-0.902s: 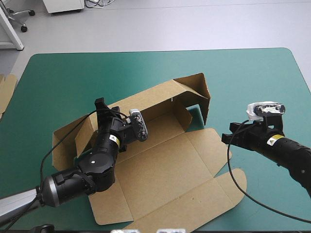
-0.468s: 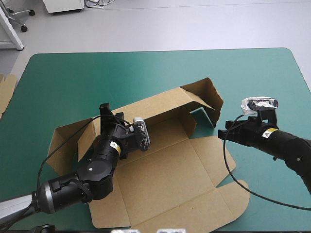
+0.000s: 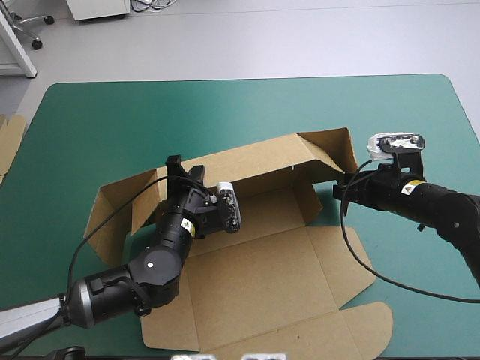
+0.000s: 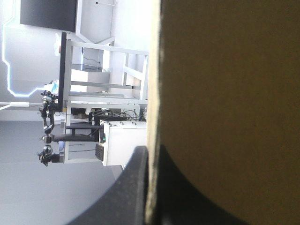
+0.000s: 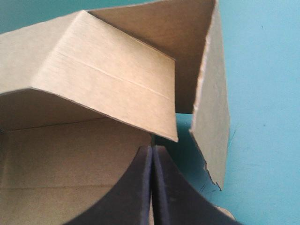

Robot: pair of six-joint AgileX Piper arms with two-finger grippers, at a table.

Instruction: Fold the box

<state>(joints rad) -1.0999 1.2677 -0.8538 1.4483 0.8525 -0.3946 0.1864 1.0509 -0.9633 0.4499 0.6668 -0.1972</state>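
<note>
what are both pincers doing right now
left pincer: closed on the box
right pincer: closed, holding nothing

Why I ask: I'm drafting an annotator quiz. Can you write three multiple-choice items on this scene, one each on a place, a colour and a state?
1. Where does the left gripper grip the box?
A. its raised far wall
B. its flat near flap
C. nowhere
2. What colour is the table cover?
A. grey
B. teal-green
C. red
3. How are the fingers of the right gripper set?
A. wide apart
B. out of view
C. shut
Answers: 1 A, board runs between its fingers in the left wrist view; 2 B, seen around the box; 3 C, they meet in a pointed arch.
</note>
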